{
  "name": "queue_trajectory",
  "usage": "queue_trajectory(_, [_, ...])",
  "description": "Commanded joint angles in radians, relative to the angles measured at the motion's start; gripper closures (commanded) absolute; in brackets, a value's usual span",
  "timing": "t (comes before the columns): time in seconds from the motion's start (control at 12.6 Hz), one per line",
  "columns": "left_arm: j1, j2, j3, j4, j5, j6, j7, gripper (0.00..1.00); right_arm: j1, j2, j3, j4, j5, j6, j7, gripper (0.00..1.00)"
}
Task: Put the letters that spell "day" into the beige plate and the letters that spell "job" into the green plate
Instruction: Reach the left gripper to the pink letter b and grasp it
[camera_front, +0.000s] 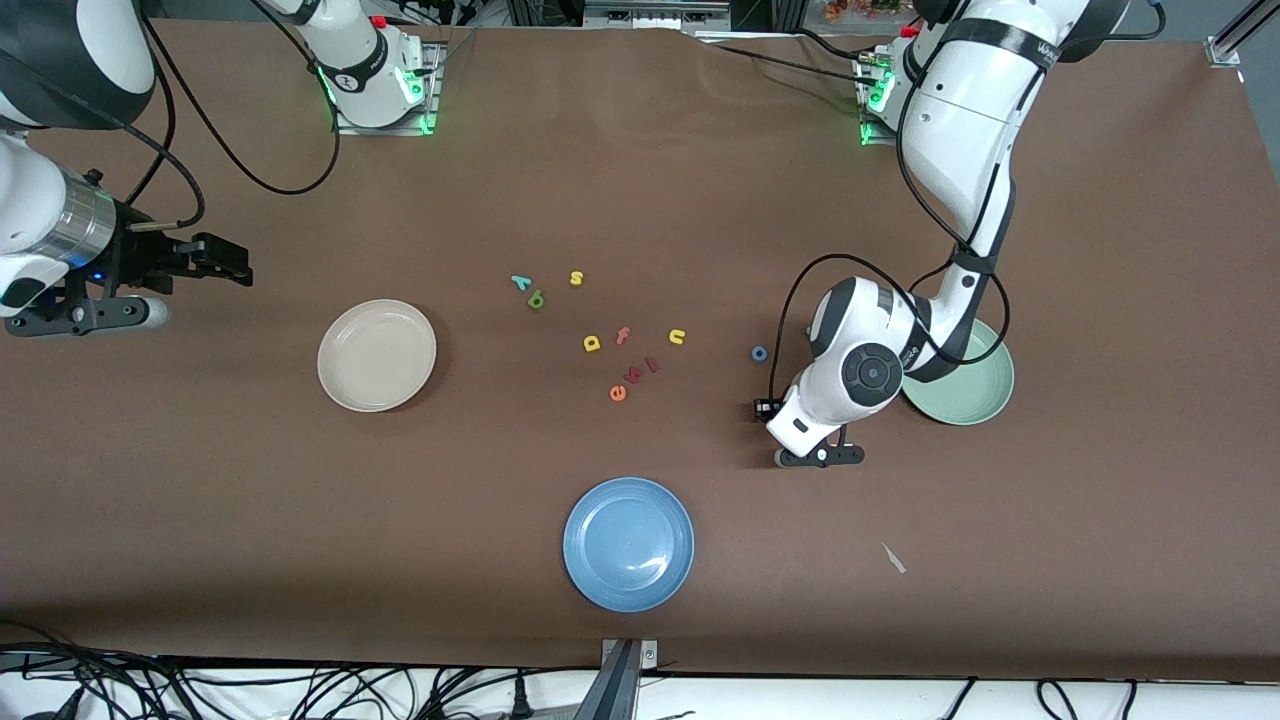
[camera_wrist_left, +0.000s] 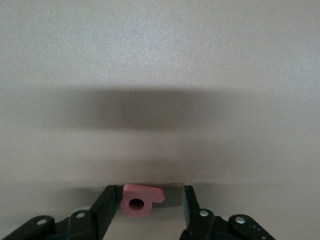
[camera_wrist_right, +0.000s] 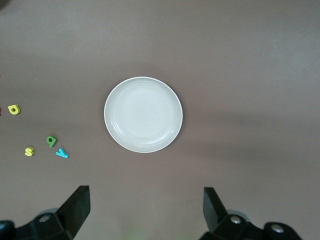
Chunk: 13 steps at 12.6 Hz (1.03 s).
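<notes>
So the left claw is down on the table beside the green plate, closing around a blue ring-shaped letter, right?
Not quite. The left claw is down on the table beside the green plate, but the letter between its fingers is the salmon-red b, as the left wrist view shows. The blue o lies apart on the table.

The beige plate (camera_front: 376, 355) lies toward the right arm's end of the tabletop (camera_front: 640, 180), the green plate (camera_front: 965, 385) toward the left arm's end. A third plate (camera_front: 628, 543) lies between them, nearer the front camera. The loose letters (camera_front: 620, 345) lie scattered between the beige and green plates, the ring-shaped o (camera_front: 759, 353) apart from them toward the green plate. The b (camera_wrist_left: 141, 199) sits between the left gripper's (camera_wrist_left: 144, 206) fingers (camera_wrist_left: 106, 207), beside the green plate.
</notes>
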Motion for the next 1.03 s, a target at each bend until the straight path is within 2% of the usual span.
queue_trajectory(0.0, [-0.012,0.010,0.012,0.001,-0.013,0.005,-0.006,0.45,-0.009,0.013,0.001,0.029,0.022,-0.021,-0.017,0.00])
queue_trajectory(0.64, [-0.005,-0.003,0.014,0.007,0.033,-0.001,0.000,0.81,0.004,0.013,0.004,0.025,0.021,-0.024,-0.014,0.00])
queue_trajectory(0.79, [0.011,-0.077,0.018,0.014,0.079,-0.091,0.014,0.82,0.000,0.013,0.003,0.025,0.021,-0.024,-0.017,0.00])
queue_trajectory(0.95, [0.069,-0.176,0.017,0.014,0.090,-0.254,0.124,0.82,0.000,0.021,0.003,0.026,0.019,-0.024,-0.020,0.00])
